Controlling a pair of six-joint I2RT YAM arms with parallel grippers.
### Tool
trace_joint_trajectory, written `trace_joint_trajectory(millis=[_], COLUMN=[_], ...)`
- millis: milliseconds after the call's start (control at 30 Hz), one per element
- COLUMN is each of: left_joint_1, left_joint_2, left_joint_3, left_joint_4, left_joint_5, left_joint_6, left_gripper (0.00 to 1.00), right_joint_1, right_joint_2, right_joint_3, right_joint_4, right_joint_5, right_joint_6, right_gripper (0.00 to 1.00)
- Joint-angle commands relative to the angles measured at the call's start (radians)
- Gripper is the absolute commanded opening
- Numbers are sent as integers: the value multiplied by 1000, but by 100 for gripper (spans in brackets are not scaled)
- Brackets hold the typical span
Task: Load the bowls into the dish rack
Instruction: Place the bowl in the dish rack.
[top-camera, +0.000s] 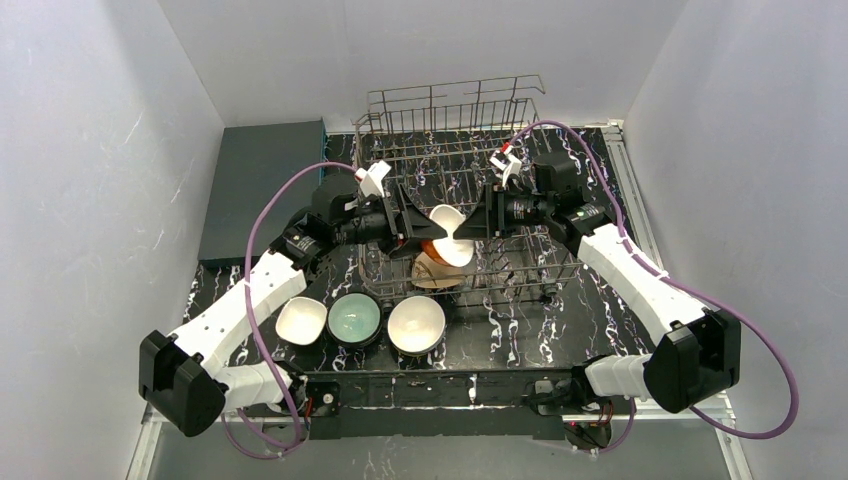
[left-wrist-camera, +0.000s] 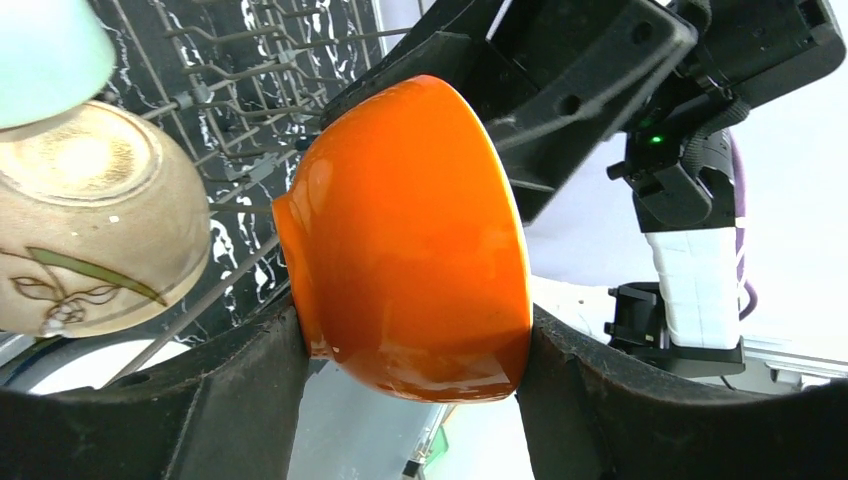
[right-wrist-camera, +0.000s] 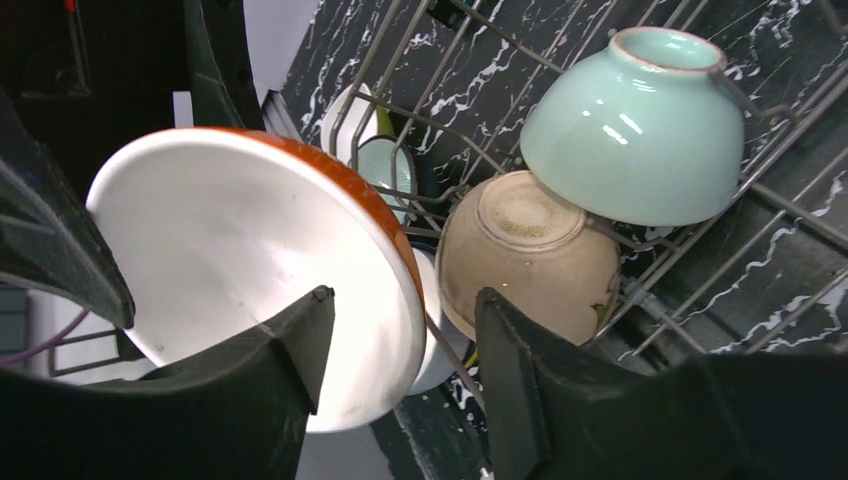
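While the left end effector (left-wrist-camera: 410, 335) clamps the orange bowl (left-wrist-camera: 410, 230) above the dish rack (top-camera: 450, 108), the right end effector (right-wrist-camera: 405, 345) gapes around its rim; an early release would likely drop it onto the tan bowl (right-wrist-camera: 530, 250) racked below, chipping both.

Left wrist view: a mint green bowl (left-wrist-camera: 40, 50) is cut off by the top left corner, and a tan bowl (left-wrist-camera: 90, 220) by the left edge. From above, the left gripper (top-camera: 428, 236) and right gripper (top-camera: 470, 228) hide much of the orange bowl (top-camera: 448, 232).
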Motion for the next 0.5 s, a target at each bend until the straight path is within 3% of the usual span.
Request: trace_joint_trajectory(millis=[0, 300, 467], left_joint_1=[37, 155, 210], left_joint_2=[-6, 88, 197], left_joint_3=[22, 140, 270], left_joint_4=[-39, -115, -167], left_joint_5=[18, 76, 122], left_joint_6=[56, 208, 321], left_gripper=[26, 25, 22], right_joint_1=[-1, -2, -2], right_joint_2=[-28, -43, -55], right_joint_3=[44, 86, 97], right_joint_4=[-19, -125, -164], right_joint_5=[31, 157, 213], right_joint_6=[-38, -104, -130], right_gripper=[65, 89, 95])
